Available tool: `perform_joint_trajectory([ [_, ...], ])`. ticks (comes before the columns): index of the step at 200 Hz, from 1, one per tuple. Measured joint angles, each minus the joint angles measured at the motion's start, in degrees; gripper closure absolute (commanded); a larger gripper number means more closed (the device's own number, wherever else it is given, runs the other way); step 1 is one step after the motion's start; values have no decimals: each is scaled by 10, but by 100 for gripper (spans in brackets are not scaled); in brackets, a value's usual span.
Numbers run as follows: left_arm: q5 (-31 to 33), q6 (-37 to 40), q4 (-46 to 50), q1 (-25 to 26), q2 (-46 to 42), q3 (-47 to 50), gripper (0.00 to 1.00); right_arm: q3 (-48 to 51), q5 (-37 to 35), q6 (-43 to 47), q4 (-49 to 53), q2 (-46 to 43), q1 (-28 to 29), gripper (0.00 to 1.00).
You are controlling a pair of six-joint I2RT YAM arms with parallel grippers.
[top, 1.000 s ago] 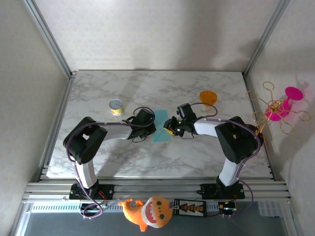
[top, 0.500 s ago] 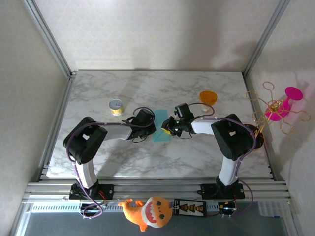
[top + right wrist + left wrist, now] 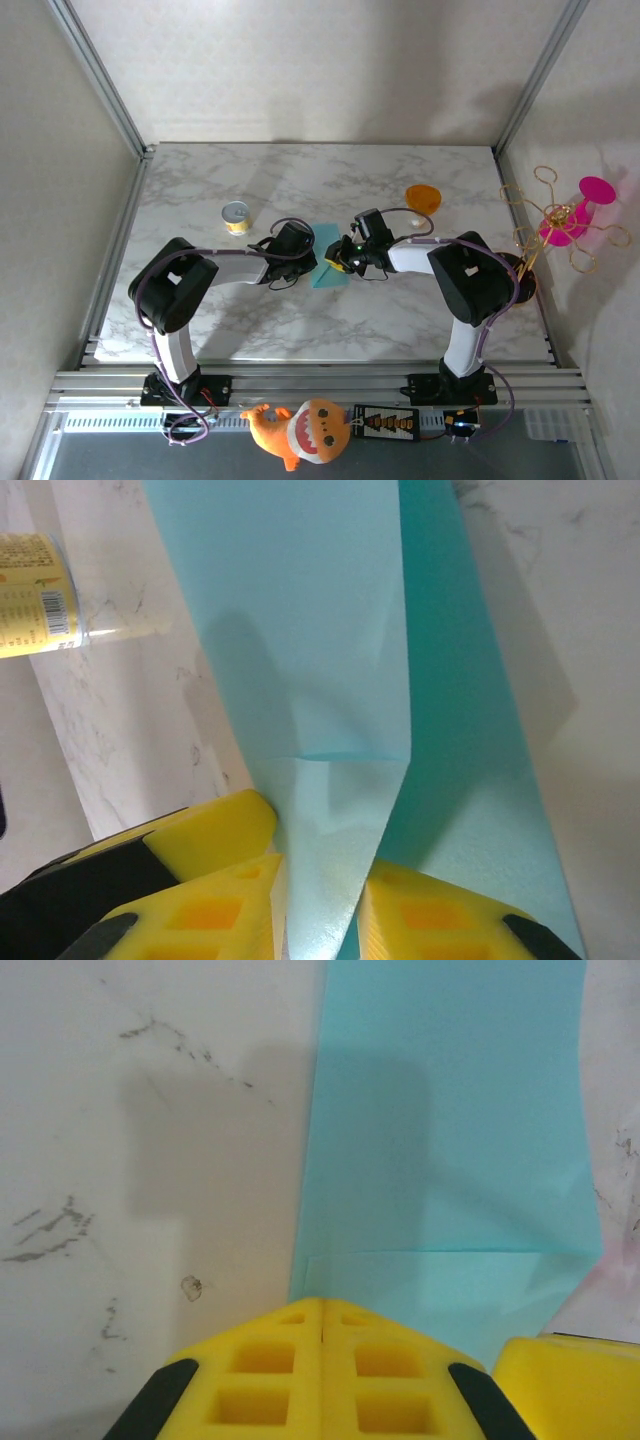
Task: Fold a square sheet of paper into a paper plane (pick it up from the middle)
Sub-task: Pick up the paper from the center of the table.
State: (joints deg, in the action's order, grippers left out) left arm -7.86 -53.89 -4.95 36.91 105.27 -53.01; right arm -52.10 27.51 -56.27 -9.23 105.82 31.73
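The right gripper has edged left over the teal sheet of paper, jaws narrowly parted around a raised flap. The left gripper, pressed together, sits at the sheet's edge. The sheet lies on the surface, right of the yellow can.

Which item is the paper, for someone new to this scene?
On the marble table, look at the middle, where the left gripper and right gripper meet. The square sheet of paper lies there: thin, teal-blue, partly folded, one flap standing between the right gripper's fingers. Unlike the yellow can and orange cup nearby, it is flat.
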Motion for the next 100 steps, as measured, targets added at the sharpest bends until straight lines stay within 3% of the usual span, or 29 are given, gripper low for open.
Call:
perform_joint_trajectory([
  [39, 0, 0, 0, 0, 0, 0, 100, 9, 18, 5, -26, 1, 1, 85],
  [100, 0, 0, 0, 0, 0, 0, 100, 10, 28, 25, -37, 19, 1, 86],
])
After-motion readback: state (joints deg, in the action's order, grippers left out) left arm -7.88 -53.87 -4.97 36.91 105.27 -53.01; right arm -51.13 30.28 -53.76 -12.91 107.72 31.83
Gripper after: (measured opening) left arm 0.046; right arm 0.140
